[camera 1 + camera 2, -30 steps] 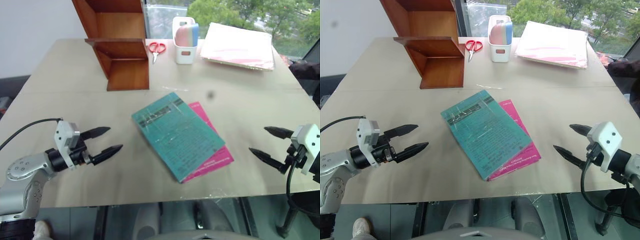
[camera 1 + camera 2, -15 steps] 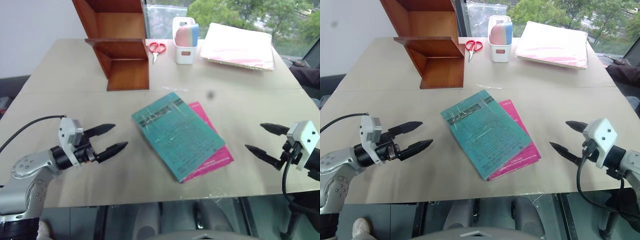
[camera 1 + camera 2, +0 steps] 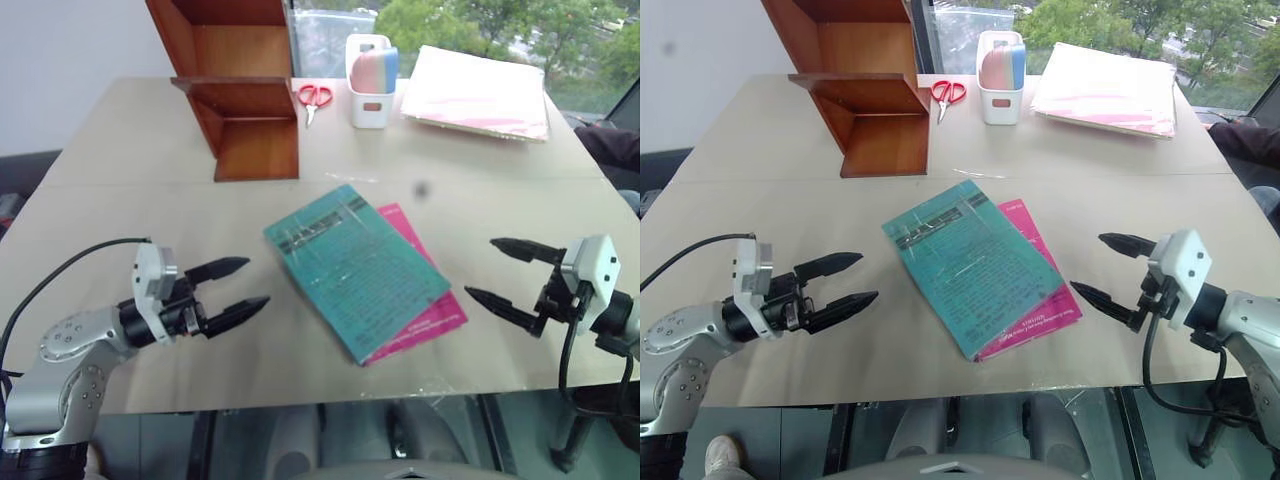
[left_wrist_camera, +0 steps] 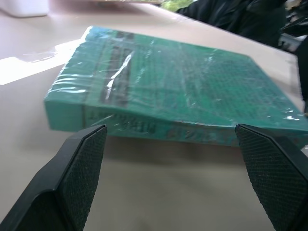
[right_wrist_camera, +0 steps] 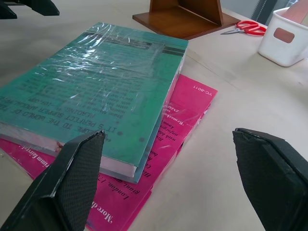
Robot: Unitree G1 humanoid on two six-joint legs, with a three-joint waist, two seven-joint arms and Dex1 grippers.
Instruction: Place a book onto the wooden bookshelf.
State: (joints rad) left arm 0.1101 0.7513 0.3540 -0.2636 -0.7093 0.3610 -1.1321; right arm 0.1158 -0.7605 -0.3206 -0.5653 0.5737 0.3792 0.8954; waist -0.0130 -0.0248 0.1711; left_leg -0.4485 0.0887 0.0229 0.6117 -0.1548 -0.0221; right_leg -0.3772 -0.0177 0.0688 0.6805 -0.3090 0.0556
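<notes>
One by one, from the left: found the left hand point(image 3: 256, 281) released, fingers spread wide, hovering low over the bench point(image 3: 120, 190) and aimed at the near-left edge of the book point(image 3: 350, 265), close to it but apart. Saw the wooden bookshelf point(image 3: 250, 130) at the far left of the bench, well apart from the hand, with its flat board and open compartment facing the middle. Found the book lying flat and askew at the centre, wrapped in clear film, resting on a magenta-pink paperback point(image 3: 425, 320) that poked out along its right and near edges. Noted red scissors point(image 3: 314, 97) and a white holder point(image 3: 371, 95) beyond, out of the way. Found the right hand point(image 3: 480, 267) likewise released and empty, wide open, pointing at the right side of the book, near but not touching. Judged the step as closing in from both sides for the pickup, with nothing yet gripped. Judged it best to come in low and level, to pinch the teal cover and pages only, above the pink one, and to square the fingers to the edges. Reckoned the film slippery, so wanted a firm, deep bite. Feared dragging the pink paperback along; thought a slight lift on one side first would separate the two.
</notes>
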